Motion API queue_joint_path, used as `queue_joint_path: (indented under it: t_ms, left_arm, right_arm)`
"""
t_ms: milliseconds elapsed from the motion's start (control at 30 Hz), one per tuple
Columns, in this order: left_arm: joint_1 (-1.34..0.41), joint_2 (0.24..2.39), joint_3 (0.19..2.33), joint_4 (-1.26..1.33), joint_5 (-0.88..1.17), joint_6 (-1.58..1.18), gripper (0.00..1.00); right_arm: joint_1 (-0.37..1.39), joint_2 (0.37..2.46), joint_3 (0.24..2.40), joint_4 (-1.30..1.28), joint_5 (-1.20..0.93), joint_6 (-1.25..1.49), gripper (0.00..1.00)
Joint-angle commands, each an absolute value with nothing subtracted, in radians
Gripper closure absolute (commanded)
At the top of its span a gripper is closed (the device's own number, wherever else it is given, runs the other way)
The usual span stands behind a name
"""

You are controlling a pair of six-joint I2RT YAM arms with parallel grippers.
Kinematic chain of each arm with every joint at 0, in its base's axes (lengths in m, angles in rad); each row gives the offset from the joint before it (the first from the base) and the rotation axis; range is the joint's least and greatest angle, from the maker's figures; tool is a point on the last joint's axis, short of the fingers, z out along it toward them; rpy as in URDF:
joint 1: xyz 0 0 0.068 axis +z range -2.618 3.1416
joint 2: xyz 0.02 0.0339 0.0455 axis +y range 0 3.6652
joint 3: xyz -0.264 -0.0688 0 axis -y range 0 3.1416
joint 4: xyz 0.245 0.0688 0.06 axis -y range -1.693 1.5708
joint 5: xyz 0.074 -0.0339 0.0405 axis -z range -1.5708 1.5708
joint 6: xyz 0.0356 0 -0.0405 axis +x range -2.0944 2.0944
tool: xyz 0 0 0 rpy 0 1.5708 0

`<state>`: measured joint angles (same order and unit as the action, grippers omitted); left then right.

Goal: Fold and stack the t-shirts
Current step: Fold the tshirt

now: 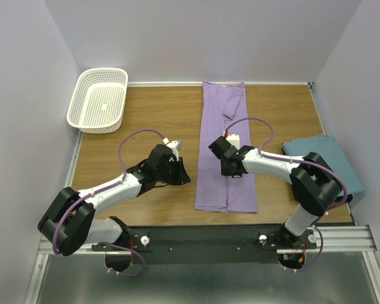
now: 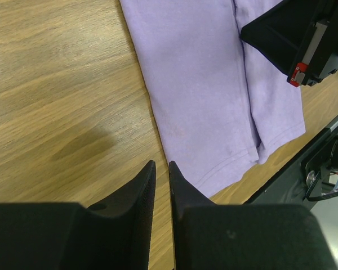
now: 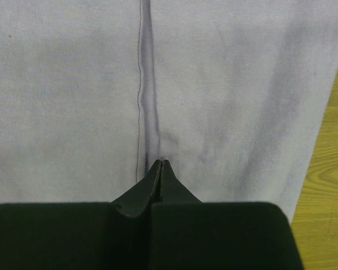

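On the right gripper [image 3: 160, 163] the jaws are pressed together, tips set on the centre crease of the lavender t-shirt [image 1: 218, 114] (cloth pinched or not: cannot be told). The left gripper [image 2: 161, 164] is held slightly apart, nothing between, over bare table [image 1: 158, 114] just beside that shirt's 9 o'clock edge. Two shirts are counted: lavender laid as a long strip from 12 to 6, the teal t-shirt [image 1: 326, 152] laid at 3, partly covered by the right arm [image 1: 313, 183]. One basket [image 1: 101, 70] is seen at 10.
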<state>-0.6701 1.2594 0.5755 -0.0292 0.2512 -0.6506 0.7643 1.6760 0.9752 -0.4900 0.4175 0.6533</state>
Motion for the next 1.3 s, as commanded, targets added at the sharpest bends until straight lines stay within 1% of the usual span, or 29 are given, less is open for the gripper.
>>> queue_joint_path:
  t_ms: [0, 67, 100, 167, 200, 233, 467, 533, 700, 767, 800, 967, 1100, 1267]
  left_arm:
    - [-0.675, 1.247, 0.561, -0.026, 0.241, -0.629, 0.78]
    - [-0.673, 1.246, 0.561, -0.026, 0.241, -0.629, 0.77]
    - [-0.673, 1.244, 0.560, -0.028, 0.241, -0.626, 0.78]
    - [-0.673, 1.244, 0.560, -0.028, 0.236, -0.627, 0.78]
    - [-0.675, 1.244, 0.560, -0.028, 0.238, -0.627, 0.78]
    - [-0.673, 1.243, 0.560, -0.028, 0.238, -0.627, 0.78]
    - [-0.673, 1.250, 0.558, -0.028, 0.236, -0.627, 0.78]
    - [-0.673, 1.252, 0.560, -0.028, 0.238, -0.627, 0.77]
    - [-0.673, 1.252, 0.561, -0.028, 0.238, -0.627, 0.77]
    - [-0.675, 1.253, 0.561, -0.028, 0.239, -0.627, 0.78]
    - [-0.675, 1.253, 0.560, -0.028, 0.239, -0.627, 0.77]
    - [-0.673, 1.253, 0.560, -0.028, 0.239, -0.627, 0.77]
    - [-0.673, 1.249, 0.558, -0.029, 0.238, -0.627, 0.78]
    - [-0.673, 1.246, 0.560, -0.032, 0.235, -0.626, 0.78]
  right_arm:
    - [0.765, 1.663, 0.982, -0.483, 0.413, 0.653, 0.98]
    - [0.765, 1.655, 0.982, -0.482, 0.411, 0.652, 0.96]
    - [0.765, 1.648, 0.982, -0.483, 0.402, 0.647, 0.87]
    - [0.765, 1.640, 0.980, -0.483, 0.394, 0.647, 0.77]
    - [0.765, 1.634, 0.974, -0.483, 0.391, 0.644, 0.70]
    - [0.764, 1.632, 0.973, -0.485, 0.393, 0.644, 0.69]
    - [0.765, 1.641, 0.946, -0.488, 0.391, 0.644, 0.69]
    - [0.765, 1.646, 0.940, -0.486, 0.384, 0.649, 0.71]
    - [0.765, 1.658, 0.933, -0.486, 0.384, 0.649, 0.72]
    - [0.765, 1.655, 0.931, -0.486, 0.385, 0.650, 0.76]
    - [0.765, 1.651, 0.934, -0.486, 0.388, 0.652, 0.80]
    - [0.765, 1.638, 0.939, -0.486, 0.388, 0.650, 0.89]
    - [0.765, 1.628, 0.946, -0.488, 0.382, 0.649, 0.99]
    - [0.765, 1.600, 0.963, -0.489, 0.368, 0.644, 0.99]
